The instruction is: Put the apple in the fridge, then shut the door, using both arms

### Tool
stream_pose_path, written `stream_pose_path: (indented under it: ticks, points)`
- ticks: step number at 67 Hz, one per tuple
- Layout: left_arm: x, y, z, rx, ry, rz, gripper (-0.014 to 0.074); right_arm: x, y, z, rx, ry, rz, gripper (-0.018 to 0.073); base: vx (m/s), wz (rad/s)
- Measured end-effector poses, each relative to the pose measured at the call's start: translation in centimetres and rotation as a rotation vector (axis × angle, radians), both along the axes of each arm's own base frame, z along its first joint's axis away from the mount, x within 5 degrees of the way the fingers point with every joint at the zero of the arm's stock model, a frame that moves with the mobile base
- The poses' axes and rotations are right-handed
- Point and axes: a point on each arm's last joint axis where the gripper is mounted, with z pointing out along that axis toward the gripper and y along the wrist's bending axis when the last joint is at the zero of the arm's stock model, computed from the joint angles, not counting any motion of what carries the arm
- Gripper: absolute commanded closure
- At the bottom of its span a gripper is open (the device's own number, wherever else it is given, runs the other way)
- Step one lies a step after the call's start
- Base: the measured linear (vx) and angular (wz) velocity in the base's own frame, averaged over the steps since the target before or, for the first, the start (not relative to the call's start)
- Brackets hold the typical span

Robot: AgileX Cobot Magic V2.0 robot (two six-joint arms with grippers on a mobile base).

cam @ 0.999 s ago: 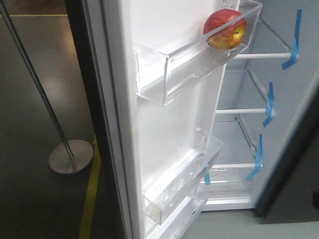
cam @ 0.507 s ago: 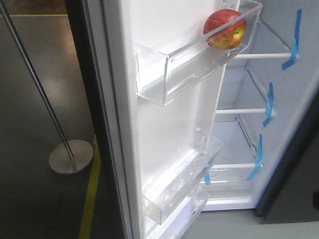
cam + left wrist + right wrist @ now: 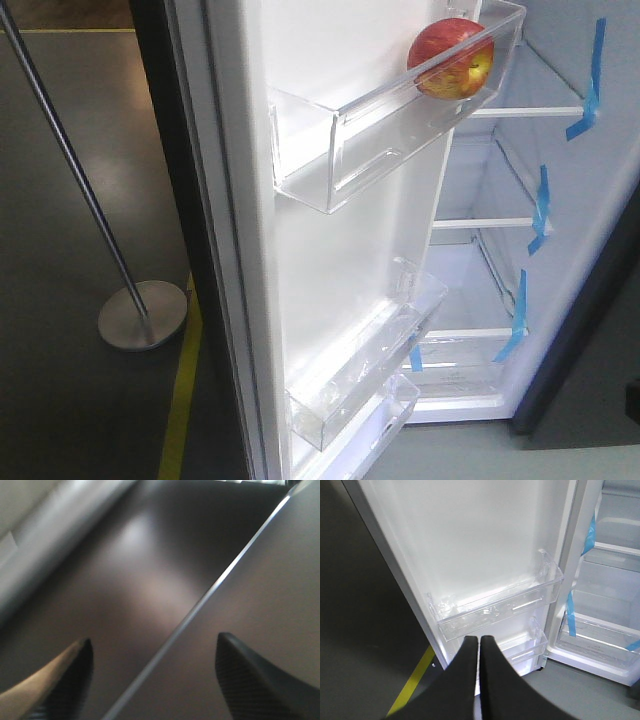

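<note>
The fridge [image 3: 470,180] stood open on the right, white inside, with blue tape strips [image 3: 540,205] marking its glass shelves. Its door [image 3: 330,250] was swung wide toward me, liner facing right. Left of the door's edge lay open floor with a metal stand [image 3: 142,315] and a yellow line [image 3: 183,390]. The apple [image 3: 451,58] sat at the far end of the top door bin [image 3: 345,150], with the clear lower bin [image 3: 350,385] beneath. My right gripper [image 3: 480,639], fingers pressed flat together, pointed at the lower bins, well below the apple. My left gripper [image 3: 155,640], fingers spread apart, hung near a blurred dark grey panel, probably the door's outside.
</note>
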Motion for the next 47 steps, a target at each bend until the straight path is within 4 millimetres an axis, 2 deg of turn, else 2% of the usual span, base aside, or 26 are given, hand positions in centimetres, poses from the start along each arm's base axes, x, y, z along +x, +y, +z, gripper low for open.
stream_pose_path:
  ticks: [10,18,31,47]
  points:
    - [3.0,-0.7,-1.1,0.064,0.041,-0.059,0.0084,-0.1,0.2,0.1,0.033,0.002,0.012,0.0564,0.00,0.00]
    - [4.2,-2.3,-1.5,0.076,0.049,-0.128,0.0084,-0.1,0.3,0.1,0.038,0.003,0.014,0.0564,0.00,0.00]
    - [3.7,-5.8,-1.1,0.135,0.013,-0.251,0.0084,-0.1,0.3,0.1,0.041,0.003,0.015,0.0564,0.00,0.00]
    - [2.5,-8.3,-1.1,0.164,-0.013,-0.400,0.0097,-0.1,0.3,0.1,0.041,0.003,0.015,0.0564,0.00,0.00]
